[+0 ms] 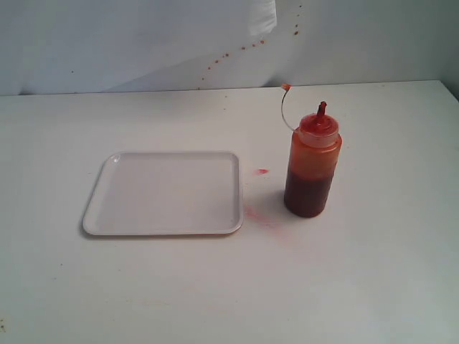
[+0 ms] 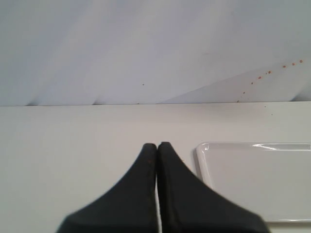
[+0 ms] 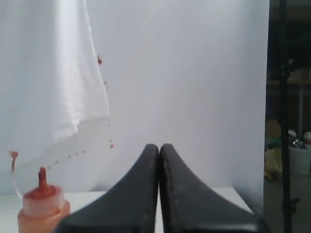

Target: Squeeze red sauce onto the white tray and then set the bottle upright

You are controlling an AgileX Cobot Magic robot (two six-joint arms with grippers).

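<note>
Tabletop (image 1: 143, 287), matte white, broad and flat, runs out ahead of both claws. White cloth backdrop (image 1: 143, 43) hangs behind it, far beyond the claw tips, speckled with a trail of small red spatter dots (image 1: 244, 49).

Flat rectangular plastic white tray (image 1: 165, 193), rounded corners, low raised rim, lies flat on the tabletop. One corner (image 2: 203, 148) sits ahead of the left claw (image 2: 158, 145) and just off to one side of its tips. Its surface reads plain white.

Translucent orange-red cylindrical plastic squeeze bottle (image 1: 312, 168) stands upright, apart from the tray, ahead of the right claw (image 3: 159, 146) and off to one side of it (image 3: 43, 208). Pointed nozzle is uncapped. Dark, glossy red sauce (image 1: 307, 197) fills its lower part.

Left claw: black fingers pressed together, nothing between them. Right claw: the same, tips meeting, holding nothing.

Faint pinkish smear (image 1: 252, 213) marks the tabletop just beside the tray's edge. Small tethered cap (image 1: 285, 87) rides on a thin curved strap beside the nozzle. Tiny red drop (image 1: 262, 171) lies on the tabletop between tray and bottle.
</note>
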